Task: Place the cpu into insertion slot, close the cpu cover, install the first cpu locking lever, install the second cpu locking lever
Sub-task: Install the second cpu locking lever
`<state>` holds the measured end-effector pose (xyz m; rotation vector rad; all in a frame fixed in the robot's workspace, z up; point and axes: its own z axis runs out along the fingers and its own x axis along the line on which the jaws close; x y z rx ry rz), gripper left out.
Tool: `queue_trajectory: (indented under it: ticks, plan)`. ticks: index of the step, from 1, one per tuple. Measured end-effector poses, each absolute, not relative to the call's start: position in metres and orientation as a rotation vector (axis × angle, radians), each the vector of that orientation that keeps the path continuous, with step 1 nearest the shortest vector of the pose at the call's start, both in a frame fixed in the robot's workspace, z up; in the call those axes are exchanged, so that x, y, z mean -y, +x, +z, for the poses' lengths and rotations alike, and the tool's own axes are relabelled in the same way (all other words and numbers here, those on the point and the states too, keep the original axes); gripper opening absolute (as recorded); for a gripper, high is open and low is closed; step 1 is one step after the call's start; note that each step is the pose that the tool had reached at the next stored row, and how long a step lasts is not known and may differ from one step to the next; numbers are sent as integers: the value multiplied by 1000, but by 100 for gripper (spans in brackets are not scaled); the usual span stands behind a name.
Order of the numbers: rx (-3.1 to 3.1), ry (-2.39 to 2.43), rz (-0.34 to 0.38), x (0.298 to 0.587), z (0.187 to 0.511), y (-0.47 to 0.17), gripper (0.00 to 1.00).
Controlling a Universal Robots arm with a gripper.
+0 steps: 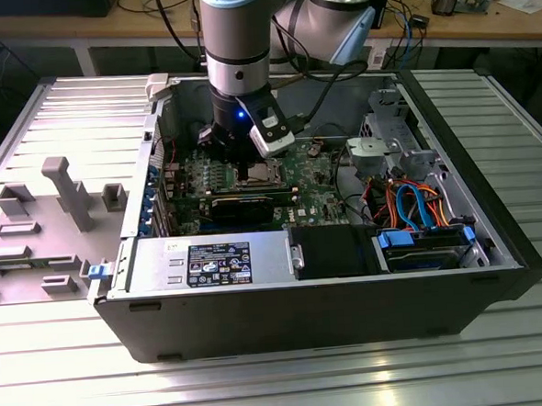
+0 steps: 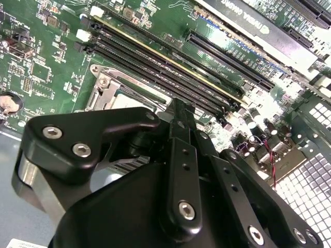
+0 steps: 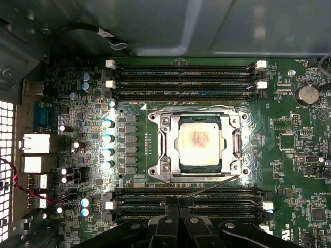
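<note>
Where the cpu cover frames it, the cpu, print illegible.

Insertion slot in exterior view partly hidden behind gripper fingers. In second wrist view, cpu cover half masked by black gripper body; cpu barely showing. Gripper cut off by first wrist view's edge; finger state unreadable. Board print too small.
</note>
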<state>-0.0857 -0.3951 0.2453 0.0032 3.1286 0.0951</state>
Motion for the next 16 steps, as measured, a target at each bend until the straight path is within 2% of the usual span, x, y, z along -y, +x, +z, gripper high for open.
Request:
queue_trajectory:
  ticks: [16]
  plan:
    - [-3146, -47, 97, 395, 224, -94, 11]
